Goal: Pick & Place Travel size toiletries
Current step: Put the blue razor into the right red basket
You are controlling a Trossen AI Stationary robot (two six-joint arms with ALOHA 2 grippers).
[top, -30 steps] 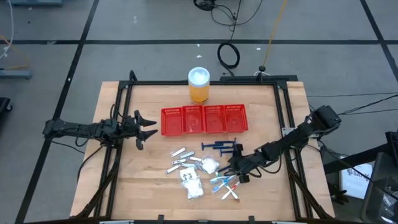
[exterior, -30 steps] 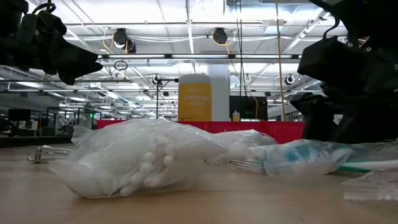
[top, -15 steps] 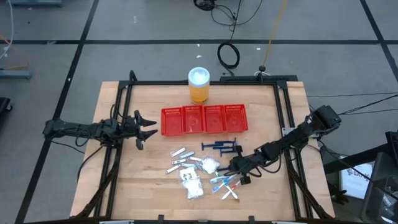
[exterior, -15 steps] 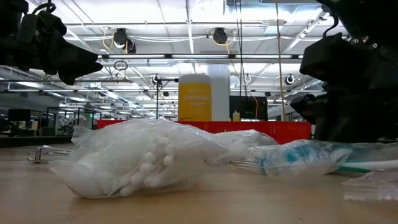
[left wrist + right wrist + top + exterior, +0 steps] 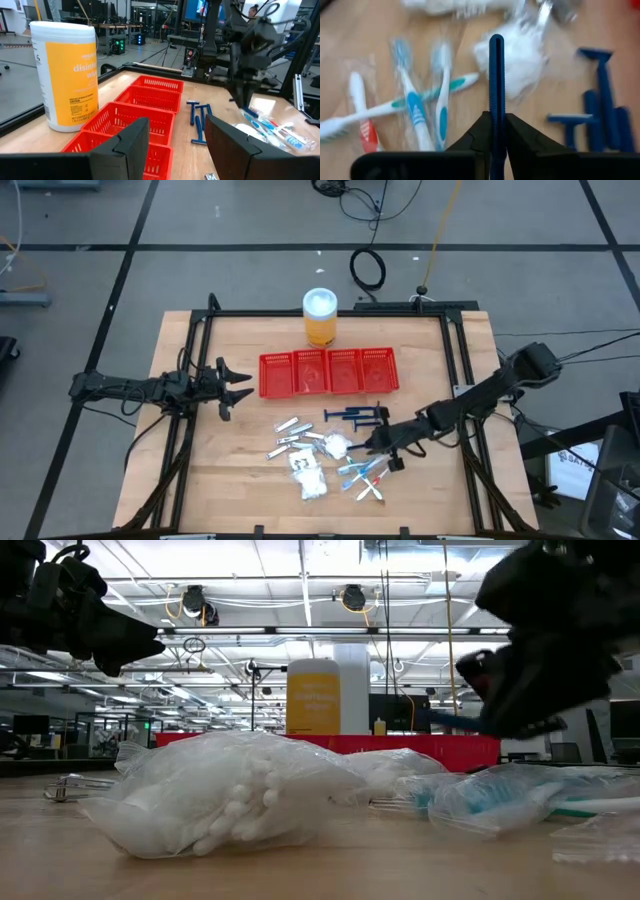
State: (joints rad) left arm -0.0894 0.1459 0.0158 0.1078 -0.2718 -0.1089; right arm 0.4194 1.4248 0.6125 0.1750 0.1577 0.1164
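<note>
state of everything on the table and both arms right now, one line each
right end effector: shut on a dark blue razor, lifted off the table
left end effector: open, empty, waiting at the table's left side
red tray: all four compartments empty
orange jar: upright, white lid on, behind the tray
other razors: flat on the table
toothbrushes: wrapped, lying on the table
white packets: lying flat

A robotics lab or workshop hall. Ceiling strip lights [image 5: 250, 632] run across the upper frame. Workbenches [image 5: 107, 25] fill the background; cables [image 5: 367, 268] lie on the floor.
</note>
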